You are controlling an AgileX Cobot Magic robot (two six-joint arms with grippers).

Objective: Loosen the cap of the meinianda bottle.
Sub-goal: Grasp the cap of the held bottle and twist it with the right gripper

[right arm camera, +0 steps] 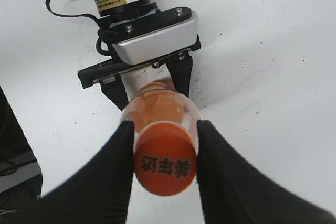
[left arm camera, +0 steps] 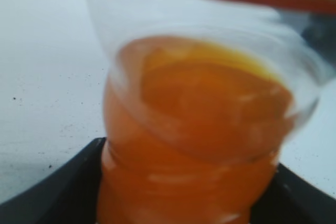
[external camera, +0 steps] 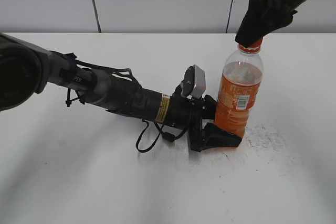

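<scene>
Bottle upright on table, held low and at the top.

Left gripper [external camera: 223, 132] lies along the white table [external camera: 79, 182], jaws clenched on the ridged base of the meinianda bottle [external camera: 239, 95]. Bottle holds orange drink to the shoulder; clear above. Right gripper [right arm camera: 165, 156] comes from above, fingers [right arm camera: 118, 171] pressed to both sides of the orange cap [right arm camera: 165, 164], grasping it; cap sits on the neck.

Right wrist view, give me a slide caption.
Right pincer closed on the orange cap, left pincer bracing the bottle below.
</scene>
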